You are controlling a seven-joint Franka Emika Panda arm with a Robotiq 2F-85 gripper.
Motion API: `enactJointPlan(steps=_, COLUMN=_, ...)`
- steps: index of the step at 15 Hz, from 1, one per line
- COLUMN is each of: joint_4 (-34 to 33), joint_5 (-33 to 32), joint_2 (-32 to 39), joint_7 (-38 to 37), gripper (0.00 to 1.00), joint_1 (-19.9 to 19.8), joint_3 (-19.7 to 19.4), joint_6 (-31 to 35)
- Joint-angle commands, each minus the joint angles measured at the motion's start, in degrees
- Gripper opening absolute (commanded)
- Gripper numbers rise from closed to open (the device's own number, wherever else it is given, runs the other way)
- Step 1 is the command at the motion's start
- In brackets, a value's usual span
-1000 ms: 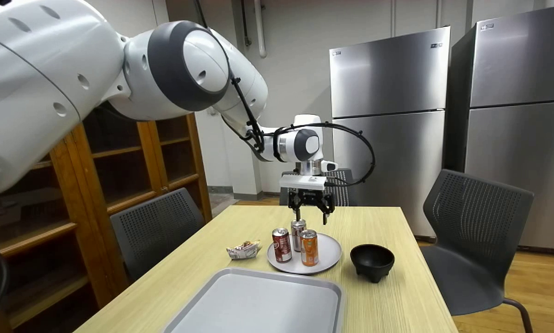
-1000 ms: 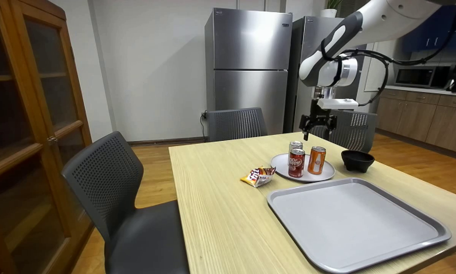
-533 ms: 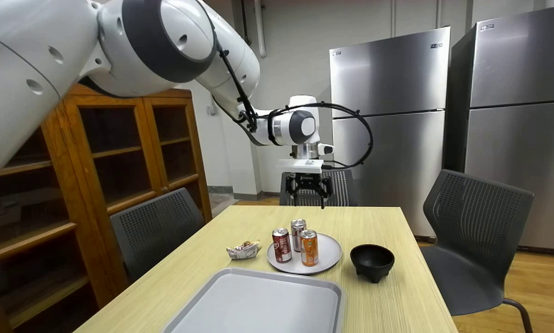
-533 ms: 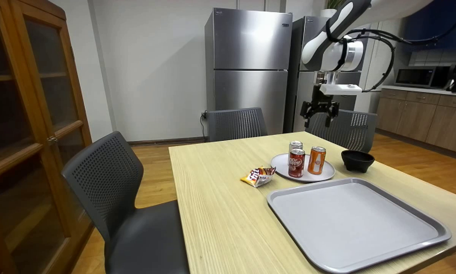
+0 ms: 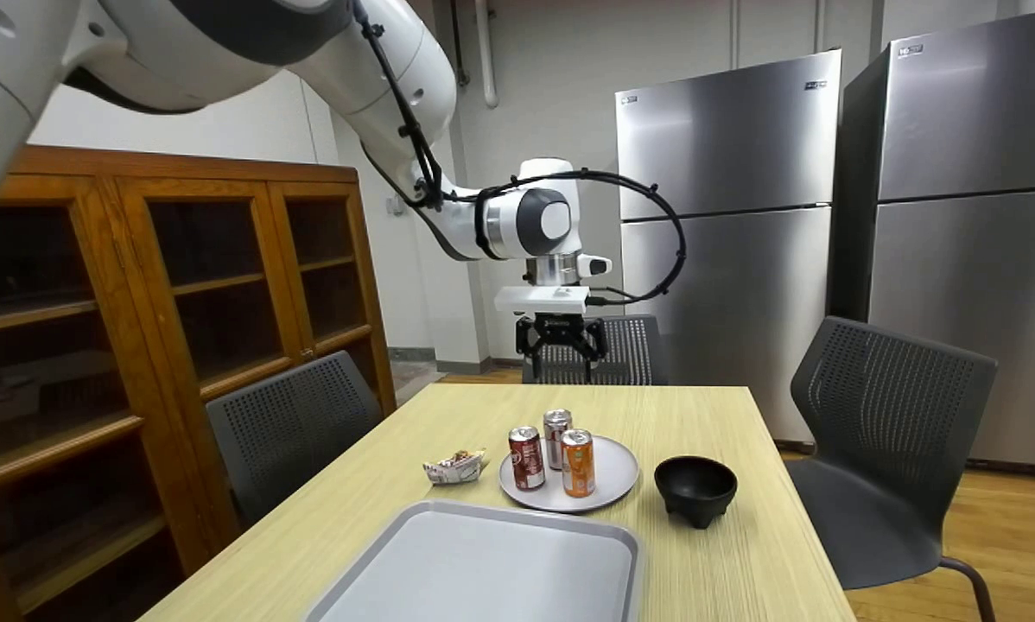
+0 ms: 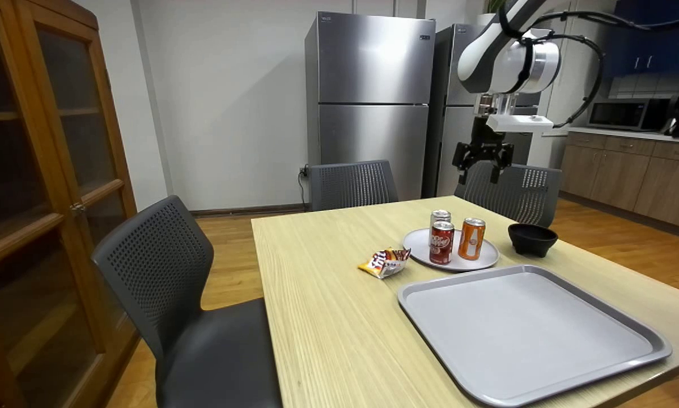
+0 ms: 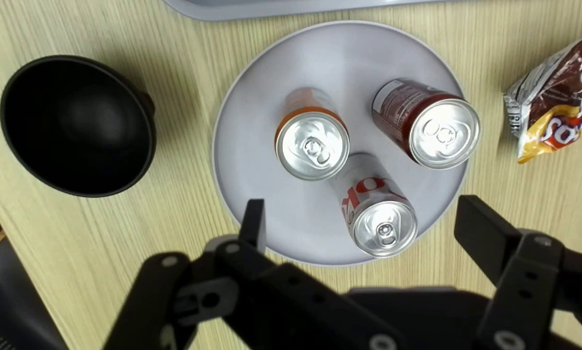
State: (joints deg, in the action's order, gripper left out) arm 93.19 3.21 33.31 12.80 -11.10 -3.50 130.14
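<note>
Claw (image 5: 561, 373) spread, empty | we've risen away from the plate (image 5: 615, 472) | so silver can (image 5: 555, 443) on it stands ungripped

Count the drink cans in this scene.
3, all upright on the plate: in the wrist view, the orange can at left, the red can at right, and the silver can at bottom. None seems hidden there.

Both exterior views look slightly down from the near side, over the table (image 5: 699, 423) toward the fridges (image 5: 725, 250) at the far side; an exterior view also reaches the counter (image 6: 611, 175) on the far right. The wrist view looks steeply down, much nearer, onto the plate (image 7: 339, 63), cans (image 7: 313, 146) and bowl (image 7: 77, 126), which both exterior views share.
</note>
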Motion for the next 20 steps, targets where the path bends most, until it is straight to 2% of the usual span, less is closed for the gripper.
enactJointPlan(steps=1, joint_4=10.28, joint_5=-0.73, joint_2=-7.45, joint_7=1.49, gripper=1.00, joint_1=0.24, joint_3=0.50, joint_6=3.96)
enactJointPlan(steps=10, joint_4=22.34, joint_5=-1.58, joint_2=-16.47, joint_7=1.66, gripper=1.00, joint_1=1.47, joint_3=-0.03, joint_6=9.49)
enactJointPlan(steps=20, joint_4=30.60, joint_5=-3.92, joint_2=-23.46, joint_7=-0.36, gripper=1.00, joint_1=3.51, joint_3=-0.53, joint_6=11.55)
